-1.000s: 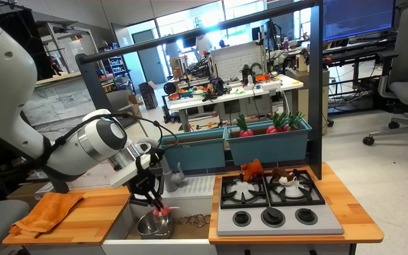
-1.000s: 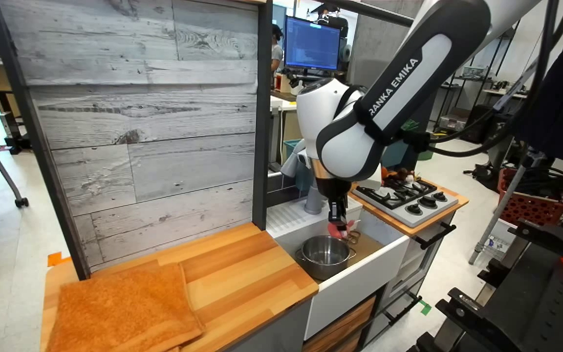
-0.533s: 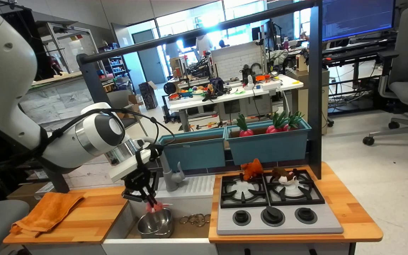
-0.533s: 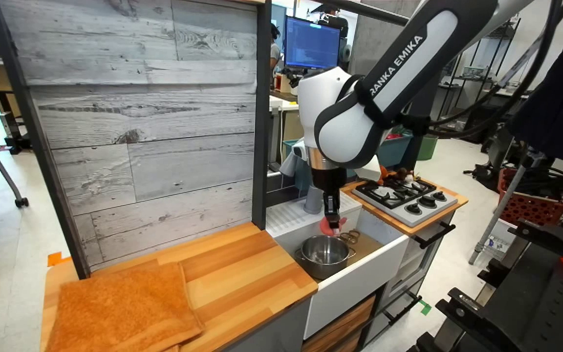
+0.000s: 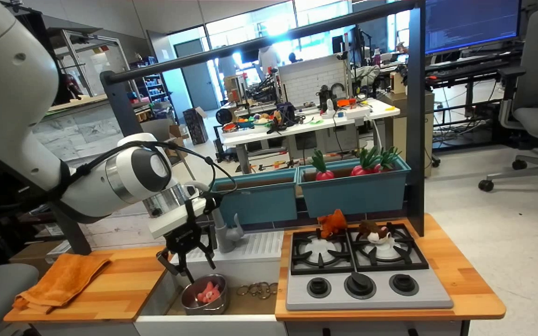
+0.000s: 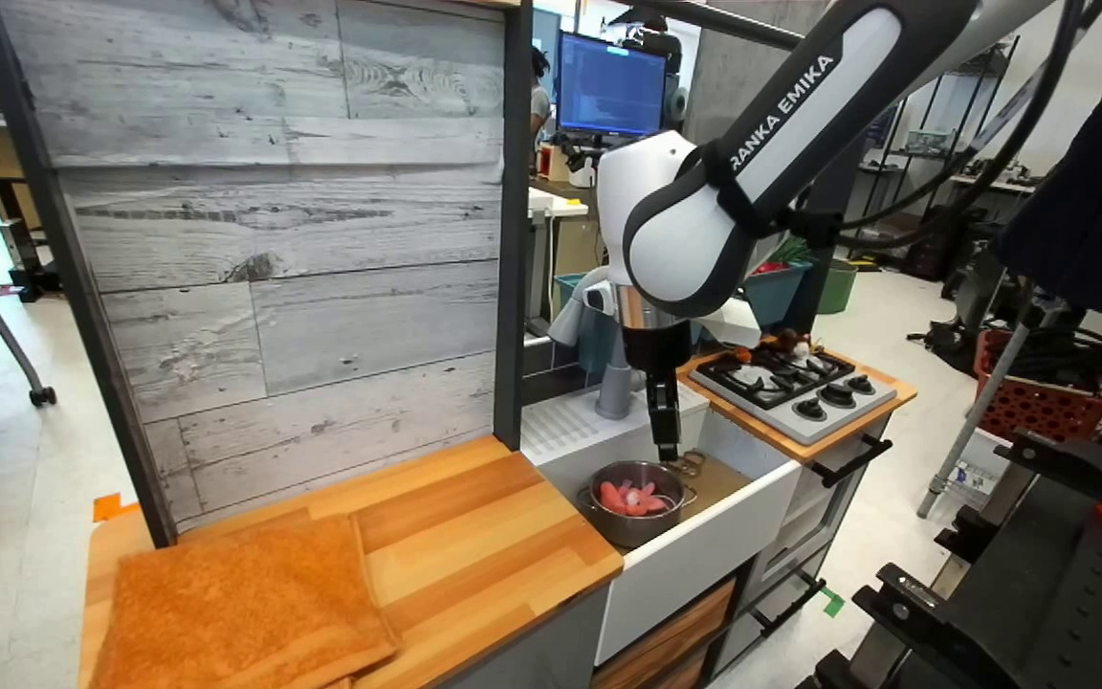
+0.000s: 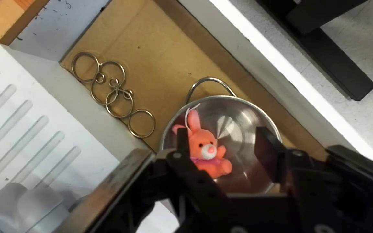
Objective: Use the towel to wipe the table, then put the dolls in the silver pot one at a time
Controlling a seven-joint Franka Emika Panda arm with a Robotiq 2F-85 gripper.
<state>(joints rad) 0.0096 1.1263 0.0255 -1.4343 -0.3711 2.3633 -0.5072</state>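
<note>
My claw (image 7: 224,146) gapes, bunny (image 7: 202,145) in the pot (image 7: 243,129)! I should lift straight up before swinging right to the stove (image 5: 381,302).

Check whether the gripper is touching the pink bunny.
Apart. In an exterior view, bare inside of the silver pot shows between the gripper and the pink bunny lying in it.

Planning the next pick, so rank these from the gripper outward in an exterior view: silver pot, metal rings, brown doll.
1. Silver pot: below the gripper.
2. Metal rings: in the sink, between pot and stove.
3. Brown doll: on the stove.
</note>
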